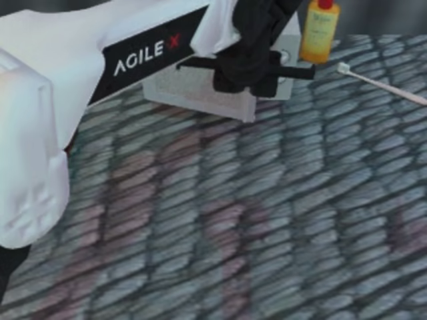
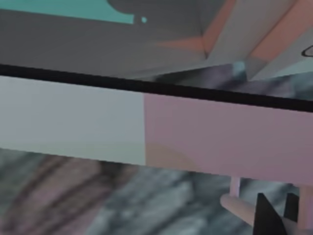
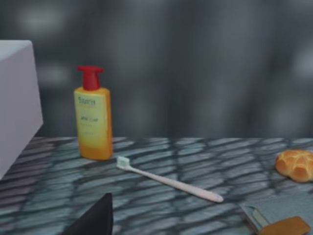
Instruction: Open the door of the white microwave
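The white microwave (image 1: 292,43) stands at the table's far edge, mostly hidden under my left arm; its corner (image 3: 14,98) also shows in the right wrist view. The door (image 1: 193,90), with its speckled grey window, stands swung out at a slant from the body. My left gripper (image 1: 261,72) is at the door's free edge. In the left wrist view the door (image 2: 195,137) fills the middle, the teal interior (image 2: 73,10) shows beyond it, and the gripper (image 2: 282,218) is shut on the slim handle (image 2: 239,206). My right gripper (image 3: 98,220) is parked, out of the top view.
A yellow bottle with a red cap (image 1: 319,30) stands right of the microwave, with a toothbrush (image 1: 380,83) lying beside it. The right wrist view also shows a bread roll (image 3: 296,164) and a brown-handled blade (image 3: 274,223) on the patterned table (image 1: 267,220).
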You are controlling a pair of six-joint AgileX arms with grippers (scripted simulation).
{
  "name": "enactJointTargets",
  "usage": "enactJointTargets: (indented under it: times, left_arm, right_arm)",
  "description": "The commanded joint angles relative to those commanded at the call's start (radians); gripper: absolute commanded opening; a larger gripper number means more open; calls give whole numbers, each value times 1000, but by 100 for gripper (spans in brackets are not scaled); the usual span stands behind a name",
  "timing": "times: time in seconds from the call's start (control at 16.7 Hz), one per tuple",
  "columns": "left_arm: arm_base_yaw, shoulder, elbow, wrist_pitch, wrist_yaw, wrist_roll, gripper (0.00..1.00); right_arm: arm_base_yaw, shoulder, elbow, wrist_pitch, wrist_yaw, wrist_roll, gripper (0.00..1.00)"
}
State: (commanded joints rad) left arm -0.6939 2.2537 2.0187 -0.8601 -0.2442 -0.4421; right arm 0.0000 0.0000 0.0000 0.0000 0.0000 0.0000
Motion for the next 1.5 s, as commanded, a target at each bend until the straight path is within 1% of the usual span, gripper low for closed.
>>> enactJointTargets:
  times: [1.02,1.14,1.5]
  left_arm:
    - [0,0,0,0,0,0,0]
    - [-7,2,-5,3,6,-2,0]
    - [10,-83,-137,72,41,81,0]
  right_arm:
    - [0,0,0,0,0,0,100]
    - [0,0,0,0,0,0,100]
    - [0,0,0,0,0,0,100]
